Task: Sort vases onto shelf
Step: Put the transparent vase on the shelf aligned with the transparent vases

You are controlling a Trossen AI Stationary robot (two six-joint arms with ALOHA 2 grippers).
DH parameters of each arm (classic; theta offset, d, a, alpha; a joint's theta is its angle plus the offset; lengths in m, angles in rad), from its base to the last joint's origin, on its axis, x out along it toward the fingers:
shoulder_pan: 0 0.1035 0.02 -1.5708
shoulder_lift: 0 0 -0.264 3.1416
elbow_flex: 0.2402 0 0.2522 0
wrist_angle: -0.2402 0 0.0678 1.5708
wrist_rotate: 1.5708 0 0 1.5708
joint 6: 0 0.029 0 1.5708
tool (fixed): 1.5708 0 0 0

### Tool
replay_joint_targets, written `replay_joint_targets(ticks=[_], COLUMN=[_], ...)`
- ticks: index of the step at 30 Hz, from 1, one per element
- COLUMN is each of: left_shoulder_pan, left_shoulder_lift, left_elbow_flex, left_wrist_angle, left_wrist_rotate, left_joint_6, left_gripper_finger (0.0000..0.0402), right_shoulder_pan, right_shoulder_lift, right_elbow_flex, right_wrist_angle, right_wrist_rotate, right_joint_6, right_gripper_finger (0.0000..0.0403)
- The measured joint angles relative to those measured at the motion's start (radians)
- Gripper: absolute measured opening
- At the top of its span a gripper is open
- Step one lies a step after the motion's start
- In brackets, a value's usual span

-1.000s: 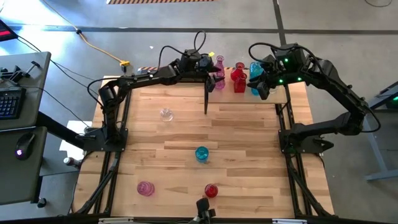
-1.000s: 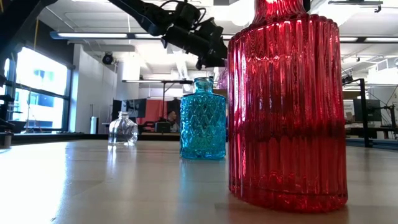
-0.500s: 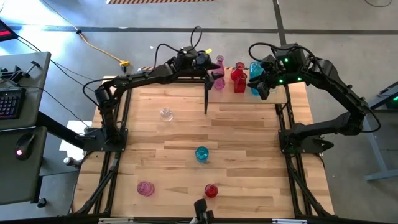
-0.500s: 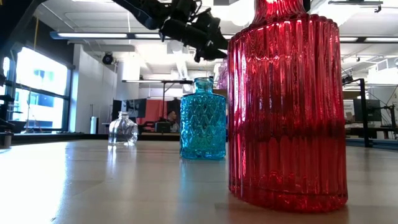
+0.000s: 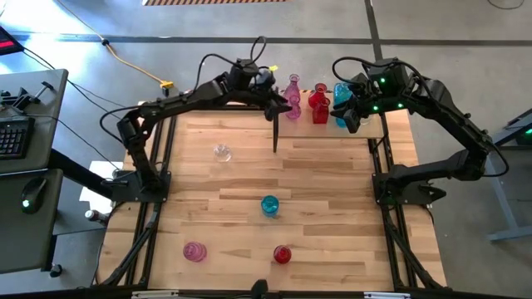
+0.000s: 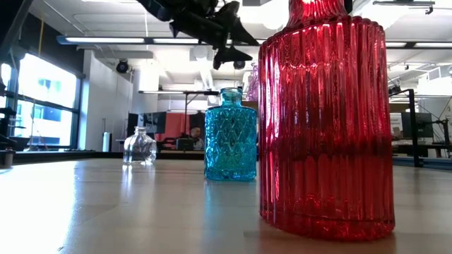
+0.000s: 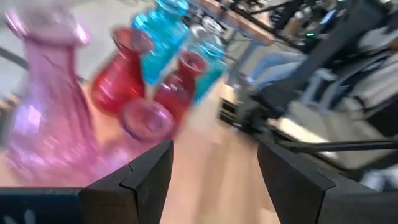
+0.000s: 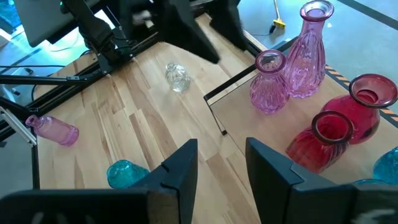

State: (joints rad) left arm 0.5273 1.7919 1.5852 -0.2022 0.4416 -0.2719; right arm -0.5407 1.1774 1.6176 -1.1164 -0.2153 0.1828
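Observation:
On the shelf (image 5: 324,130) at the table's far right stand two pink vases (image 5: 293,98), two red ones (image 5: 320,103) and blue ones (image 5: 341,95), each on its base. My left gripper (image 5: 281,105) hangs open in the air just left of the pink vases (image 7: 43,106), with nothing between its fingers (image 7: 214,180). My right gripper (image 5: 349,116) waits open above the shelf's right end, empty in its own wrist view (image 8: 221,171). On the tabletop rest a clear vase (image 5: 222,152), a blue one (image 5: 269,204), a red one (image 5: 283,254) and a pink one (image 5: 194,251) standing upright.
A thin black bar (image 5: 275,129) edges the shelf's left side, just below my left gripper. The low view shows the red vase (image 6: 325,120) very close, with the blue (image 6: 230,137) and the clear one (image 6: 140,147) behind it. There is bare wood between the loose vases.
My left gripper has risen and drawn back a little from the pink vases toward the table's left, rolling its wrist as it went. It stayed open and empty. The vases have not moved.

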Motion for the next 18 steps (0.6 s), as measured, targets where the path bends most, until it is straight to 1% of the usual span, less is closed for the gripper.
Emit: replay_joint_targets(ticks=[2, 4, 6, 8, 10, 13, 18], left_shoulder_pan=[0.006, 0.009, 0.003, -0.013, -0.034, -0.083, -0.194], left_shoulder_lift=[-0.009, -0.017, -0.035, -0.052, -0.066, -0.086, -0.117], left_elbow_flex=[0.000, 0.000, 0.000, 0.000, 0.000, 0.000, 0.000], left_wrist_angle=[-0.053, -0.112, -0.196, -0.271, -0.358, -0.473, -0.656], left_wrist_rotate=[0.073, 0.130, 0.151, 0.149, 0.130, 0.061, -0.084], left_joint_6=[-0.050, -0.059, -0.056, -0.040, -0.033, -0.033, -0.070], left_gripper_finger=[0.0225, 0.0225, 0.0225, 0.0225, 0.0225, 0.0225, 0.0225], right_shoulder_pan=[0.000, 0.000, 0.000, 0.000, 0.000, 0.000, 0.000], right_shoulder_lift=[0.000, 0.000, 0.000, 0.000, 0.000, 0.000, 0.000], right_elbow_flex=[0.000, 0.000, 0.000, 0.000, 0.000, 0.000, 0.000], right_wrist_angle=[0.000, 0.000, 0.000, 0.000, 0.000, 0.000, 0.000], right_wrist_rotate=[0.000, 0.000, 0.000, 0.000, 0.000, 0.000, 0.000], right_joint_6=[0.000, 0.000, 0.000, 0.000, 0.000, 0.000, 0.000], right_gripper_finger=[0.0115, 0.0115, 0.0115, 0.0115, 0.0115, 0.0115, 0.0115])
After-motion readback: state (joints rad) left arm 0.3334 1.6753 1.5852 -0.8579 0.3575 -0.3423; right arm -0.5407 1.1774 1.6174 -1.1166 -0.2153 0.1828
